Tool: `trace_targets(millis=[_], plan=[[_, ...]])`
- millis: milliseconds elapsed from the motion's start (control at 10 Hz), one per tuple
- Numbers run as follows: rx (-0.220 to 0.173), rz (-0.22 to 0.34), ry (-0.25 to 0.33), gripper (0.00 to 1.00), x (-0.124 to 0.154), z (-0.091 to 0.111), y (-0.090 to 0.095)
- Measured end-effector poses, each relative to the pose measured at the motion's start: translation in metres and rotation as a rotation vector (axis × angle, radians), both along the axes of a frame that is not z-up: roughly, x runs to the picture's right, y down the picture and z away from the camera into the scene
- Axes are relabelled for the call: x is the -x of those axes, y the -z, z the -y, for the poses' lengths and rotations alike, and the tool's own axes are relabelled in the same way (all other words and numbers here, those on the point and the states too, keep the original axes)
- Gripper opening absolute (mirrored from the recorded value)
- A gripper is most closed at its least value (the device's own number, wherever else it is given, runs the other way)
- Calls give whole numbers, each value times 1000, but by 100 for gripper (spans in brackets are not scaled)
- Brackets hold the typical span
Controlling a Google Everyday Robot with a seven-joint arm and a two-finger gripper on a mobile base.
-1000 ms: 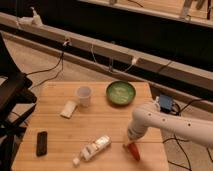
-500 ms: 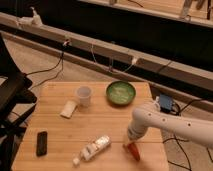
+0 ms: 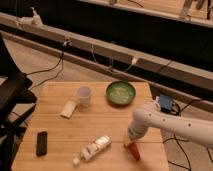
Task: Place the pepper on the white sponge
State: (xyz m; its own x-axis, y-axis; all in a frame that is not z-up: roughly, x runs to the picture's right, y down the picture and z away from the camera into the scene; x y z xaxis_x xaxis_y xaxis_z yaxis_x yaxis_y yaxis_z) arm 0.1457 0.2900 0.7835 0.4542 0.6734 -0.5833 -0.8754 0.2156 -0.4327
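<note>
The red chili pepper lies near the front right of the wooden table. My gripper is right over its upper end at the tip of the white arm, which reaches in from the right. The white sponge lies at the left middle of the table, next to the clear cup, far from the gripper.
A white bottle lies on its side at the front middle. A black phone-like object lies at the front left. A green bowl stands at the back right. A black chair stands left of the table.
</note>
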Motion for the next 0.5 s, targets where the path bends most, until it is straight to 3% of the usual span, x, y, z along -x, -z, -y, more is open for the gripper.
trace_targets(millis=[300,500], plan=[[-80,56,8,0,19,29,27],[-142,84,-10,0,26,61,49]])
